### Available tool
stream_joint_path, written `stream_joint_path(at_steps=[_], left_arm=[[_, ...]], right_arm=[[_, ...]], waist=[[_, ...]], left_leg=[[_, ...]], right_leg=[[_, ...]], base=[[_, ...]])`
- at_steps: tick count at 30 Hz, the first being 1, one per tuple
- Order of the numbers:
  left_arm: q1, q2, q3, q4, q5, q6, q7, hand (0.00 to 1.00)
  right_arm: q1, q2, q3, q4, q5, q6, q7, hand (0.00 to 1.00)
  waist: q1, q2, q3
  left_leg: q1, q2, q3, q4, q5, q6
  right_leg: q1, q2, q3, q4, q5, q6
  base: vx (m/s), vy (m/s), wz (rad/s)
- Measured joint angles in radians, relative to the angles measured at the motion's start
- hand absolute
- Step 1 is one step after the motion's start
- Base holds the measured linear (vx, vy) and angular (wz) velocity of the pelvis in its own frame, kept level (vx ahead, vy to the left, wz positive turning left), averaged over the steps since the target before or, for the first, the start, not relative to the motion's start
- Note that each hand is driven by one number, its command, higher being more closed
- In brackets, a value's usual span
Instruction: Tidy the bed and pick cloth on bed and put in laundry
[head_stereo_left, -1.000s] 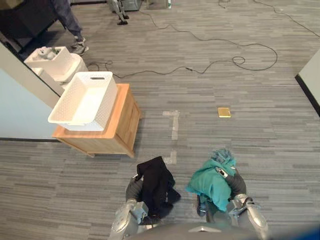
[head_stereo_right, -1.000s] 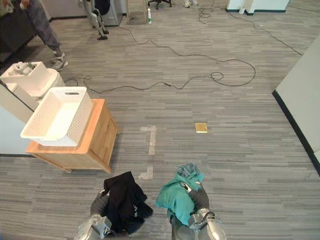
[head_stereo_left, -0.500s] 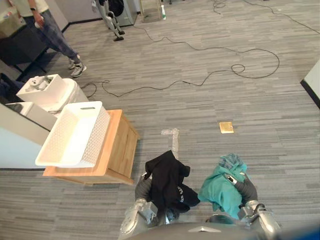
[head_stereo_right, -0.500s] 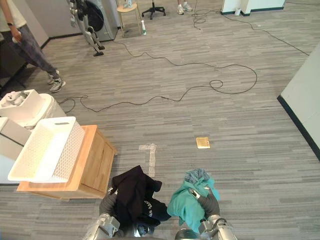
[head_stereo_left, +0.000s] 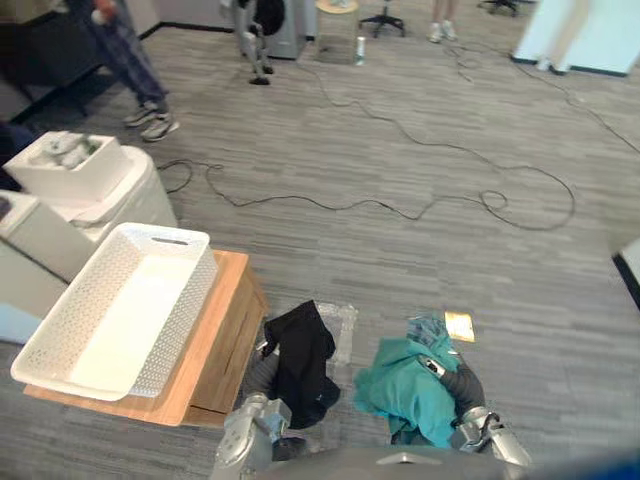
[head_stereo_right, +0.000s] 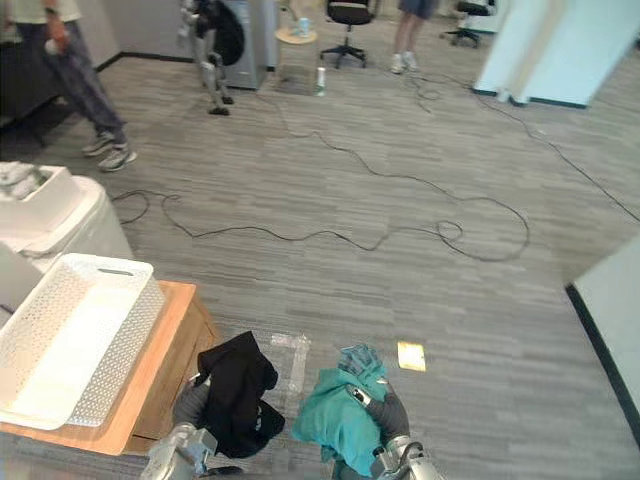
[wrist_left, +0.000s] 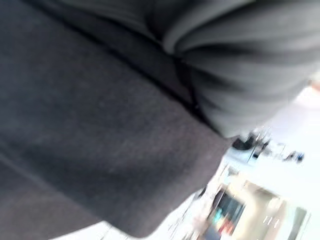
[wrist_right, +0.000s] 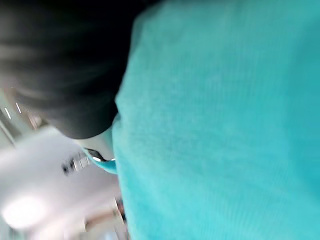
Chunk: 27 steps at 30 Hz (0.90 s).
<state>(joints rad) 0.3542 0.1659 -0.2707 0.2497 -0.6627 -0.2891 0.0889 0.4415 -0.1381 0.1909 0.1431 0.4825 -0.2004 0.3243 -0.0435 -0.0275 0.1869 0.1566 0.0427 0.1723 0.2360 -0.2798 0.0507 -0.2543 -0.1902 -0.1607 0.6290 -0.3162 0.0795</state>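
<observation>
A black cloth (head_stereo_left: 300, 360) hangs over my left hand (head_stereo_left: 262, 366) low in the eye views, just right of the wooden cabinet (head_stereo_left: 218, 345). The left wrist view shows the same dark fabric (wrist_left: 75, 125) up close. My right hand (head_stereo_left: 456, 386) holds a bunched teal cloth (head_stereo_left: 400, 395), with one dark-tipped finger (head_stereo_left: 432, 367) curled over the top of it. Teal fabric (wrist_right: 225, 125) is pressed close in the right wrist view. A white perforated laundry basket (head_stereo_left: 187, 318) sits empty on the cabinet, to the left of both hands.
Behind the basket stands a white bin (head_stereo_left: 75, 165) with an open box on it. A person's legs (head_stereo_left: 135, 75) are at the far left. Black cables (head_stereo_left: 400, 205) snake across the grey floor. A small yellow square (head_stereo_left: 459, 325) lies near the teal cloth.
The camera has shifted, so the whole scene sits differently: basket and cabinet now appear closer and lower left. Both cloths stay with the hands.
</observation>
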Motion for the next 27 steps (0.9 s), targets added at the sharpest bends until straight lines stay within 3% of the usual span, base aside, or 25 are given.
stream_joint_path(at_steps=[1,3,4,7,9,11,13,15,16,17,19,20,21,23,25,27], left_arm=[[-0.002,0.001,0.005,0.0,-0.01,0.003,0.005,1.0],[0.008,0.014,0.013,-0.005,-0.015,0.004,0.003,1.0],[0.007,0.0,0.01,0.009,-0.014,0.024,0.002,1.0],[0.038,-0.011,0.007,0.003,-0.013,0.015,-0.009,1.0],[0.056,-0.014,0.021,0.002,-0.016,0.007,-0.008,1.0],[0.066,-0.021,0.035,0.002,-0.019,0.006,-0.009,1.0],[0.065,-0.036,0.036,0.002,-0.024,0.007,-0.012,1.0],[0.071,-0.048,0.037,-0.003,-0.025,0.018,-0.027,1.0],[0.078,-0.048,0.037,-0.003,-0.025,0.021,-0.033,1.0],[0.087,-0.049,0.036,-0.011,-0.025,0.03,-0.044,1.0],[0.099,-0.056,0.036,-0.042,-0.025,0.043,-0.048,1.0],[0.098,-0.061,0.036,-0.052,-0.025,0.046,-0.049,1.0],[0.111,-0.068,0.033,-0.066,-0.025,0.047,-0.05,1.0],[0.12,-0.071,0.033,-0.076,-0.025,0.051,-0.048,1.0],[0.111,-0.062,0.036,-0.092,-0.025,0.051,-0.048,1.0],[0.105,-0.059,0.038,-0.092,-0.026,0.051,-0.046,1.0]], right_arm=[[-0.011,0.0,0.017,-0.002,0.0,0.001,0.006,1.0],[-0.012,0.004,0.04,-0.016,0.001,0.001,0.008,1.0],[-0.011,-0.002,0.046,-0.003,0.001,0.002,0.001,1.0],[-0.057,-0.009,0.051,-0.004,0.003,-0.002,-0.017,1.0],[-0.077,-0.011,0.073,-0.008,0.002,-0.003,-0.021,1.0],[-0.097,-0.016,0.095,-0.007,0.002,-0.002,-0.036,1.0],[-0.105,-0.024,0.106,-0.012,0.0,0.007,-0.06,1.0],[-0.077,-0.046,0.106,-0.021,-0.01,0.036,-0.092,1.0],[-0.076,-0.047,0.102,-0.021,-0.017,0.042,-0.095,1.0],[-0.081,-0.051,0.089,-0.021,-0.02,0.044,-0.095,1.0],[-0.095,-0.064,0.084,-0.02,-0.026,0.049,-0.095,1.0],[-0.093,-0.066,0.081,-0.02,-0.029,0.054,-0.094,1.0],[-0.086,-0.071,0.082,-0.02,-0.035,0.055,-0.094,1.0],[-0.086,-0.068,0.091,-0.005,-0.037,0.066,-0.099,1.0],[-0.106,-0.049,0.098,-0.01,-0.039,0.066,-0.103,1.0],[-0.136,-0.034,0.093,-0.011,-0.044,0.066,-0.104,1.0]], waist=[[-0.002,0.015,0.0],[-0.007,-0.004,-0.001],[-0.005,0.013,-0.003],[0.009,0.057,0.005],[0.02,0.059,0.003],[0.041,0.063,0.003],[0.03,0.076,0.014],[0.038,0.075,0.015],[0.042,0.075,0.013],[0.045,0.078,0.011],[0.045,0.082,0.01],[0.048,0.078,0.012],[0.047,0.085,0.008],[0.056,0.052,-0.004],[0.068,0.019,0.006],[0.072,0.007,0.009]], left_leg=[[-0.002,0.032,-0.051,0.012,-0.018,-0.031],[-0.005,0.035,-0.125,0.025,-0.044,-0.071],[0.0,0.054,-0.174,0.024,-0.054,-0.105],[-0.002,0.08,-0.184,-0.025,-0.005,-0.125],[-0.005,0.086,-0.184,-0.015,0.001,-0.123],[-0.047,0.092,-0.182,0.062,0.001,-0.124],[-0.127,0.113,-0.144,0.238,0.012,-0.106],[-0.195,0.169,-0.009,0.426,0.069,-0.096],[-0.197,0.176,0.023,0.433,0.059,-0.092],[-0.211,0.169,0.091,0.411,0.015,-0.085],[-0.243,0.137,0.168,0.32,-0.012,-0.085],[-0.247,0.106,0.211,0.212,0.01,-0.079],[-0.241,0.08,0.236,0.079,0.147,-0.053],[-0.191,0.021,0.256,0.034,0.181,-0.001],[-0.195,0.001,0.259,0.044,0.169,0.022],[-0.2,-0.003,0.269,0.064,0.148,0.024]], right_leg=[[-0.011,0.058,0.066,-0.131,0.066,-0.001],[0.016,0.078,0.159,-0.312,0.201,0.028],[0.057,0.092,0.115,-0.317,0.261,0.007],[0.045,0.084,0.071,-0.219,0.199,-0.037],[0.053,0.081,0.058,-0.188,0.147,-0.04],[0.069,0.071,0.03,-0.19,0.096,-0.039],[0.152,0.054,-0.042,-0.24,0.084,-0.045],[0.278,0.038,-0.125,-0.321,0.083,-0.05],[0.301,0.028,-0.14,-0.333,0.084,-0.052],[0.326,0.004,-0.166,-0.344,0.079,-0.048],[0.35,-0.031,-0.202,-0.358,0.075,-0.037],[0.384,-0.058,-0.239,-0.371,0.081,-0.009],[0.424,-0.065,-0.266,-0.38,0.085,0.028],[0.472,-0.099,-0.262,-0.407,0.091,0.053],[0.502,-0.107,-0.237,-0.457,0.11,0.053],[0.511,-0.111,-0.226,-0.472,0.127,0.074]], base=[[0.4,-0.333,1.29],[0.34,-0.335,1.32],[0.29,-0.272,1.2],[0.31,-0.263,1.0],[0.17,-0.149,0.66],[0.12,-0.136,0.71],[0.09,-0.082,1.14],[0.15,-0.053,1.07],[0.18,-0.015,0.86],[0.17,0.026,0.67],[0.16,0.09,0.6],[0.21,0.166,0.7],[0.28,0.201,0.68],[0.27,0.166,0.57],[0.24,0.153,0.35],[0.14,0.085,-0.01]])
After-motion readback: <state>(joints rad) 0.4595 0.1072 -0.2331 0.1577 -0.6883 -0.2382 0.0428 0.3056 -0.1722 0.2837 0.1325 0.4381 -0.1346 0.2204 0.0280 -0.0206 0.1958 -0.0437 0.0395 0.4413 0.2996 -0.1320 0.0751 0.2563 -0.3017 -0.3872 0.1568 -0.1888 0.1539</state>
